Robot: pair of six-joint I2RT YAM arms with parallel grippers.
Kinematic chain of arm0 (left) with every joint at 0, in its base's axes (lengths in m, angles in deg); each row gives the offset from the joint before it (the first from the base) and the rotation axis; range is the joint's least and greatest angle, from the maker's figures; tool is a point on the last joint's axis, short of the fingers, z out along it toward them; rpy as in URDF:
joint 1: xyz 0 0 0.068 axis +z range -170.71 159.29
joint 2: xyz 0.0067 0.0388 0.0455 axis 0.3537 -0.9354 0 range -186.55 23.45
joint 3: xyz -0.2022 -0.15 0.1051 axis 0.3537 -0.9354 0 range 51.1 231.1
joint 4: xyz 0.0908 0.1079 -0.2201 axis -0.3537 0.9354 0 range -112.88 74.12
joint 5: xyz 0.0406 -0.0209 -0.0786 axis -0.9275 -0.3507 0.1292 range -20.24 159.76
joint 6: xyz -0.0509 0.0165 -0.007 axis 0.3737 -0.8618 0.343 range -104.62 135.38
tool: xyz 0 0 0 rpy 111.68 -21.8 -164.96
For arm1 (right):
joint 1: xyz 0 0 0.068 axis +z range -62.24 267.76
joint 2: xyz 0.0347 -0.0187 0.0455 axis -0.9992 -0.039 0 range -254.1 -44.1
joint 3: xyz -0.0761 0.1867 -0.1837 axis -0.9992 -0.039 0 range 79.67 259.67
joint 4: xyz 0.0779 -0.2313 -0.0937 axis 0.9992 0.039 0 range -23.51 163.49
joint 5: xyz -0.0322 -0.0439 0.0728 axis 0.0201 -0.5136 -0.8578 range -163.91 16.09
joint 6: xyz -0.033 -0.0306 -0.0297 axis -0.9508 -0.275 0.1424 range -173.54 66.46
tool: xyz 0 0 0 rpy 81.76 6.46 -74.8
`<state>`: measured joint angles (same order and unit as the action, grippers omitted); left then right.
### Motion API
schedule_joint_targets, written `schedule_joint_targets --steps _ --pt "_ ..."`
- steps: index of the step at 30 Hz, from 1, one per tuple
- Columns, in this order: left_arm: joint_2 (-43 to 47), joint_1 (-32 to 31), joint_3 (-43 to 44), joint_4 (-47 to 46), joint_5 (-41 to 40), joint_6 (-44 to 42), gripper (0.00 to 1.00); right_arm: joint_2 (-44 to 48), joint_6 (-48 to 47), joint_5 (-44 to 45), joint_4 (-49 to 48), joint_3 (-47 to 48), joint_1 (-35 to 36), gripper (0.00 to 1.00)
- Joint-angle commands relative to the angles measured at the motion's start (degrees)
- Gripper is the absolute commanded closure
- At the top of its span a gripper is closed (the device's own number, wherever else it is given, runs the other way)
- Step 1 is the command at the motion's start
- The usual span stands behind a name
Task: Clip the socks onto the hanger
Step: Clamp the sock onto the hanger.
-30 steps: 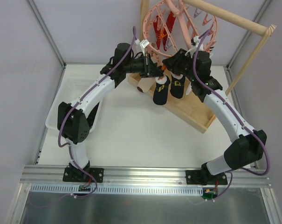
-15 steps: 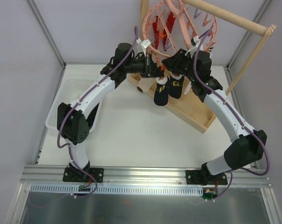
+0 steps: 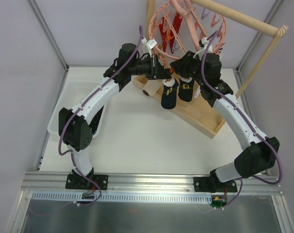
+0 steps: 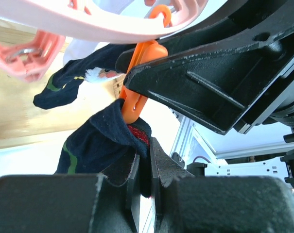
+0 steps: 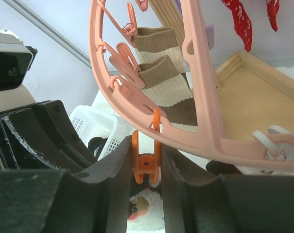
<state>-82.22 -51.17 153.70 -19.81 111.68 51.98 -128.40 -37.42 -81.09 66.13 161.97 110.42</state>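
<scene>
The pink ring hanger (image 3: 185, 26) hangs at the back. Two dark navy socks with yellow marks dangle below its near rim, one (image 3: 168, 95) left of the other (image 3: 186, 90). My left gripper (image 4: 144, 160) is shut on the cuff of the left sock (image 4: 100, 141), right under an orange clip (image 4: 137, 82). The clip's lower tips touch that cuff; whether they bite it I cannot tell. My right gripper (image 5: 147, 165) is shut on this orange clip (image 5: 147, 162), squeezing its handles under the pink ring (image 5: 200, 97). The other sock (image 4: 64, 85) hangs just behind.
Brown-and-white striped socks (image 5: 166, 82) and red socks (image 5: 241, 24) hang on the ring. A pale wooden tray (image 3: 205, 121) lies beneath, with a wooden rod (image 3: 239, 17) crossing above. A white basket (image 3: 76, 94) stands at the left, holding dark fabric (image 5: 95, 145).
My left gripper has lifted the sock cuff slightly up and to the right, closer under the orange clip. The right gripper has stayed on the clip.
</scene>
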Motion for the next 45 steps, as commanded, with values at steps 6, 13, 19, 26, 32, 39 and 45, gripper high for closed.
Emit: schedule_joint_targets --steps 6,13,19,26,32,39,45 --pt "1.0 -1.4 5.2 -1.7 2.1 0.3 1.00 2.1 0.5 0.8 -0.3 0.3 0.5 0.99" --pt "0.7 -2.3 4.8 -1.7 3.0 0.0 1.00 1.5 3.9 -1.1 -1.3 1.1 0.5 0.99" --pt "2.4 -2.2 1.2 -1.6 1.6 -1.1 1.00 2.2 5.1 -1.3 -1.4 1.4 -0.1 0.99" --pt "4.2 -2.1 -1.4 0.8 -2.7 -3.1 1.00 2.5 5.0 -1.5 -0.7 1.2 -0.1 0.99" --pt "3.3 -2.1 1.5 1.1 -2.6 -3.5 1.00 2.5 5.3 -2.7 -0.6 0.8 -0.1 0.99" --pt "3.4 -2.1 1.5 1.6 -1.5 -3.6 1.00 3.3 3.0 -1.6 -0.1 0.5 -0.2 0.99" --pt "5.4 -2.0 -2.2 1.9 -0.3 -4.2 1.00 1.7 -3.5 -2.5 1.5 3.9 -0.2 0.99"
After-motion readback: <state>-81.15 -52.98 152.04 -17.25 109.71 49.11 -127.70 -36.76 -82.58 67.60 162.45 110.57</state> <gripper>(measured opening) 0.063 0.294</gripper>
